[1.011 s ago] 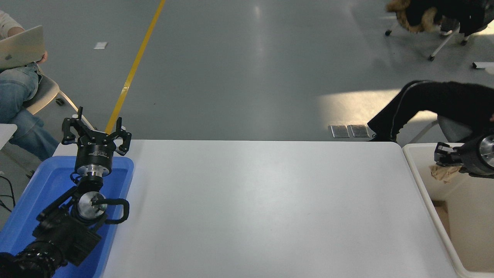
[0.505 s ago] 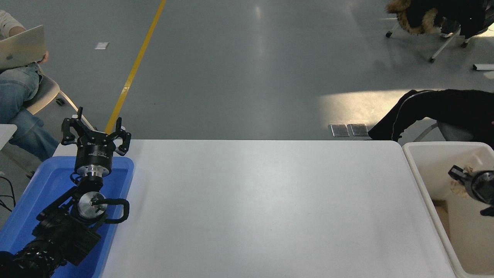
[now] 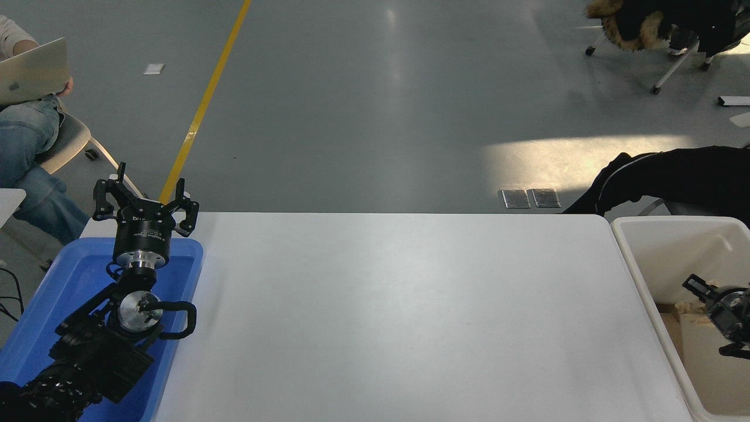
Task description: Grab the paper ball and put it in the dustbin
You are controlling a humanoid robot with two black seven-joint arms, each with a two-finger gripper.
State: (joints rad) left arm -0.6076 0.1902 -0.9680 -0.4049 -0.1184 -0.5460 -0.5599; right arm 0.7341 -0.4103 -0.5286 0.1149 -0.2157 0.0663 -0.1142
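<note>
One paper ball (image 3: pixel 689 307) lies inside one cream dustbin (image 3: pixel 636 258) beside the counter (image 3: pixel 381 316), just beside the right end effector (image 3: pixel 703 291), whose state cannot be told. The left end effector (image 3: pixel 143 202) hangs spread over one blue tray (image 3: pixel 70 275). No writing is legible.

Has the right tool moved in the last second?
Yes. The right tool has dropped from level with the dustbin far rim down inside it, toward the near side and right edge.
</note>
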